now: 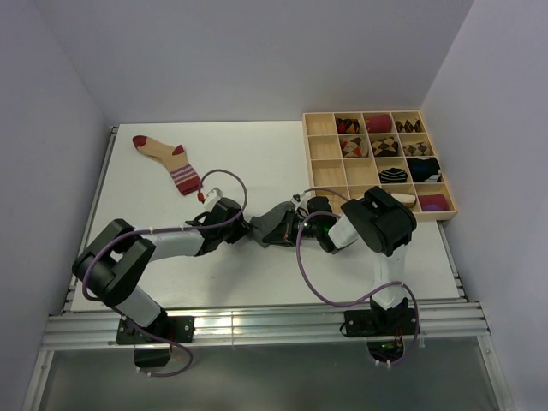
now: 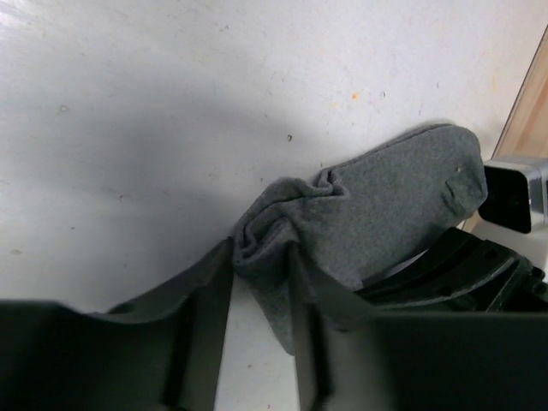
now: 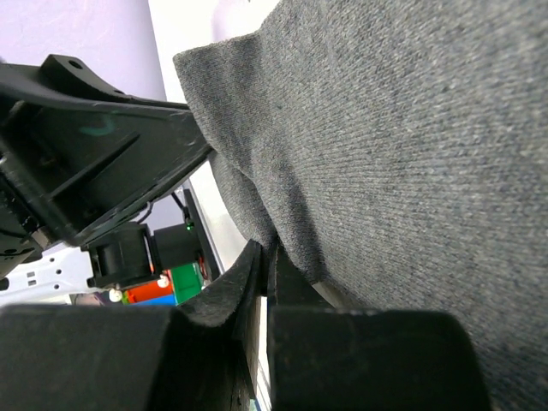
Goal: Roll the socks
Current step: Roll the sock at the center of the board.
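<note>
Table (image 1: 257, 163): flat, white, faintly speckled.
Grey sock (image 1: 272, 224): soft, fine plain knit. It lies on the Table near the middle front, spanning the gap between the two arms' ends. One end is bunched into folds, the other is smooth and rounded.
Left gripper (image 2: 259, 253): narrow, with black fingers pressed on either side of the bunched end.
Right gripper (image 3: 265, 253): closed tight, pinching the Grey sock's edge between flat black fingers.
Beige sock (image 1: 164, 154): lies flat at the far left, L-shaped, with dark-red toe and heel and a striped cuff, with the cuff close to the left arm.
Tray (image 1: 306, 147): pale wood, at the far right, gridded into square compartments. Several hold rolled bundles (image 1: 424, 169) in argyle, magenta, black and striped fabric.
</note>
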You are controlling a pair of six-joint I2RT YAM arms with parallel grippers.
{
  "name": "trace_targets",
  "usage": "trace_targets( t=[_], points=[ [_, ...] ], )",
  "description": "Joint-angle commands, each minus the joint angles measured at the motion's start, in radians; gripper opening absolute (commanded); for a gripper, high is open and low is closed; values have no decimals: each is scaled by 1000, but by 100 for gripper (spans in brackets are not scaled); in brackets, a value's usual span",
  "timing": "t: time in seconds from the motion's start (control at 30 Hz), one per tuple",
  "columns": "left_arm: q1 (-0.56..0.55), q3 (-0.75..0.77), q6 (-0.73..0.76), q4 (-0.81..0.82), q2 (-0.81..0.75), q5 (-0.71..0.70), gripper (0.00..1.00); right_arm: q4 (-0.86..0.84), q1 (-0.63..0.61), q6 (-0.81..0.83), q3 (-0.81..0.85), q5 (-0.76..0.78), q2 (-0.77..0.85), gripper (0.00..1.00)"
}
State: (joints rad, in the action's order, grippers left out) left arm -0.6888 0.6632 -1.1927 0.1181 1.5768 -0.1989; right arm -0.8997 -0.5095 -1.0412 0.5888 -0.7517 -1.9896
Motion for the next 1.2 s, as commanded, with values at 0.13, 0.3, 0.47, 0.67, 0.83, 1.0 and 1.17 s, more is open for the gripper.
trace_targets(
  t=[0.13,0.3,0.47,0.67,0.83,1.0,1.17],
  points=[
    [-6,44,-8,-115,66,-40,15,71,2,66,14,35,21,4],
    [-17,160,25,-393,29,-141,7,200,-20,210,25,93,124,24],
    [-35,260,70,-603,48,-214,7,303,-95,427,-36,300,369,41],
    [-38,320,126,-683,104,-175,8,426,-263,703,-26,652,537,50],
    [-38,391,159,-736,147,-157,9,403,-437,834,2,865,497,51],
    [-38,420,174,-738,160,-135,9,325,-549,944,16,1018,421,52],
    [-37,420,176,-732,163,-122,9,289,-629,1030,58,1112,347,52]
  ],
)
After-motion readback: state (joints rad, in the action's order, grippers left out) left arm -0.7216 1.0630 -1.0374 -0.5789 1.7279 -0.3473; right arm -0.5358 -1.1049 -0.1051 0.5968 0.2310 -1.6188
